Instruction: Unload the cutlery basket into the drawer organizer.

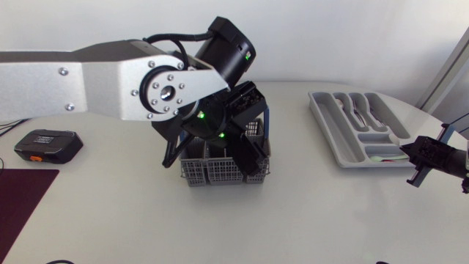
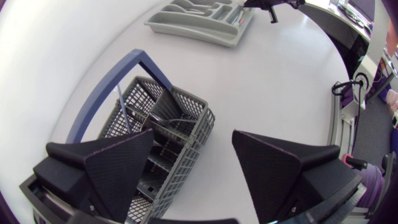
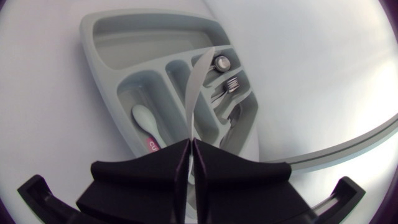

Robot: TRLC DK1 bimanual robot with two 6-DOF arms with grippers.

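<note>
The grey cutlery basket (image 1: 212,170) with a blue handle (image 2: 102,93) stands mid-table. My left gripper (image 2: 193,168) hovers open just above it, one finger over the basket's compartments (image 2: 161,118) and the other outside its wall. A few pieces stand inside the basket. The grey drawer organizer (image 1: 333,136) lies at the right. My right gripper (image 1: 425,158) is at its near right corner, shut on a thin white knife (image 3: 198,81) that points out over the organizer (image 3: 112,37). A white spoon (image 3: 144,120) and metal cutlery (image 3: 227,81) lie in its compartments.
A black box with orange trim (image 1: 47,145) sits at the far left of the table, and a dark maroon mat (image 1: 22,202) lies at the near left corner. White tabletop stretches between the basket and the organizer.
</note>
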